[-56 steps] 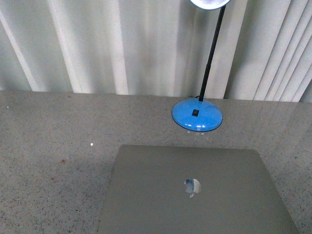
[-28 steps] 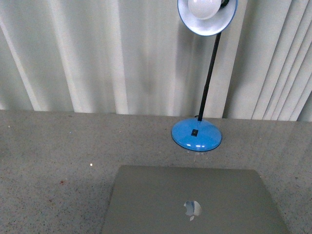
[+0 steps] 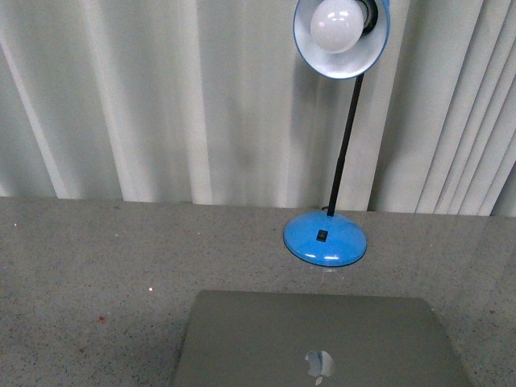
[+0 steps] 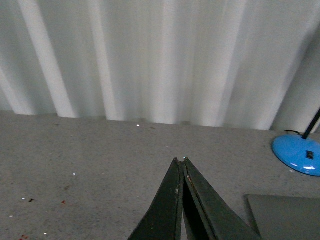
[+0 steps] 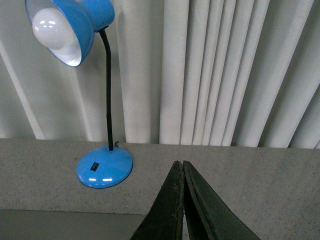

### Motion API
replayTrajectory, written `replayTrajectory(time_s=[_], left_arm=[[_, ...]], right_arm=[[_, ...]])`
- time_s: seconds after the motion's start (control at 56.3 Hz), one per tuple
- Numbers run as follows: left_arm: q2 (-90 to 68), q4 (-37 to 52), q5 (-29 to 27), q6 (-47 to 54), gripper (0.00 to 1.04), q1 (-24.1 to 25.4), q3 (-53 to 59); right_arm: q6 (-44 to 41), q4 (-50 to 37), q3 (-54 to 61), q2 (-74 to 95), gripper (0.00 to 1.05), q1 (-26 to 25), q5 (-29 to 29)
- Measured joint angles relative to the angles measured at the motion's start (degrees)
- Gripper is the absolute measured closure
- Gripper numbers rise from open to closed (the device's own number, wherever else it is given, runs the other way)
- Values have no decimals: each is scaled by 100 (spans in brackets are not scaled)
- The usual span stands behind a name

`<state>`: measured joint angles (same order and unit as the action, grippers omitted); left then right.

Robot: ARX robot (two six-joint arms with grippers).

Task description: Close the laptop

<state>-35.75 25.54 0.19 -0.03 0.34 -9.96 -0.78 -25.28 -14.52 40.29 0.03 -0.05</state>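
The silver-grey laptop lies at the bottom of the front view with its lid down flat and the shiny apple logo facing up. No gripper shows in the front view. In the left wrist view my left gripper is shut and empty above the grey table, with a corner of the laptop beside it. In the right wrist view my right gripper is shut and empty, with an edge of the laptop low beside it.
A blue desk lamp stands behind the laptop: round base, black stalk, shade with a white bulb. It also shows in the right wrist view and the left wrist view. White pleated curtains close off the speckled grey table.
The front view has tilted upward: the laptop and lamp base have slid down the picture and the lamp's bulb and most of its shade have come into view. The lid stays shut.
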Motion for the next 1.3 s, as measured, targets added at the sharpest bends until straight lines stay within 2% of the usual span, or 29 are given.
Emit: replayTrajectory(time_s=[0.355, 0.817, 1.26, 1.296], left_arm=[[846, -317, -9, -2, 101, -33, 529], [1858, -833, -13, -4, 101, -35, 839], [2592, -1554, -13, -4, 101, -35, 837], [2874, -1904, -20, -2, 101, -35, 835]], right_arm=[[2, 87, 756, -866, 102, 0, 0], [11, 754, 1222, -1996, 102, 0, -2], [13, 1290, 1419, -2809, 102, 0, 0], [13, 1346, 1419, -2861, 102, 0, -2]])
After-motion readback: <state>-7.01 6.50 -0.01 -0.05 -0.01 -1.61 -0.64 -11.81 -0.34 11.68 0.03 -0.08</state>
